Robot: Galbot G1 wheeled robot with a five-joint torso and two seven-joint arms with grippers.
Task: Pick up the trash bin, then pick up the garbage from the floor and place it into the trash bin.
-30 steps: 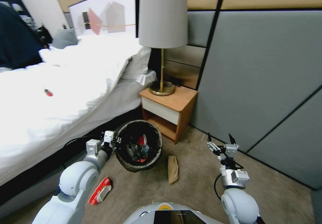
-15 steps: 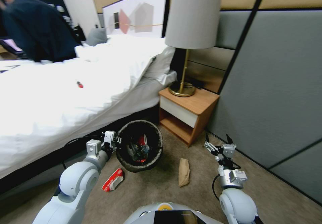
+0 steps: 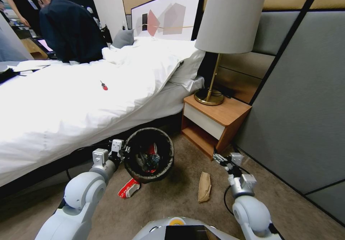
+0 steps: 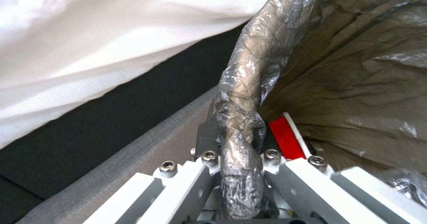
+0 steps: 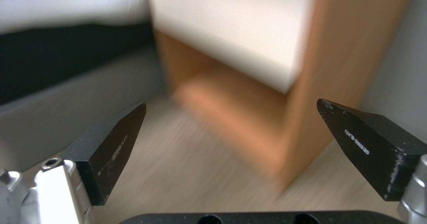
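Observation:
The trash bin (image 3: 164, 171), lined with a dark bag, hangs tilted beside the bed with its mouth toward me. My left gripper (image 3: 121, 150) is shut on its rim; in the left wrist view the left gripper (image 4: 239, 157) clamps the bag-covered rim (image 4: 242, 117). Garbage lies inside the bin (image 3: 150, 159), including something red (image 4: 287, 140). On the floor (image 3: 172, 200) a red-and-white packet (image 3: 128, 189) lies just below the bin and a flat brown paper bag (image 3: 204, 186) lies to its right. My right gripper (image 3: 220, 157) (image 5: 231, 112) hangs open and empty near the nightstand.
A bed with white bedding (image 3: 72, 103) runs along the left. A wooden nightstand (image 3: 214, 123) (image 5: 249, 83) carrying a brass lamp (image 3: 210, 96) stands ahead on the right, against a grey panelled wall (image 3: 298, 107). A small screwdriver (image 3: 104, 86) lies on the bed.
The whole view has swung left, so the bed, lamp and nightstand slid right in the picture. The bin stays in the left gripper. My right gripper has dropped lower and moved inward.

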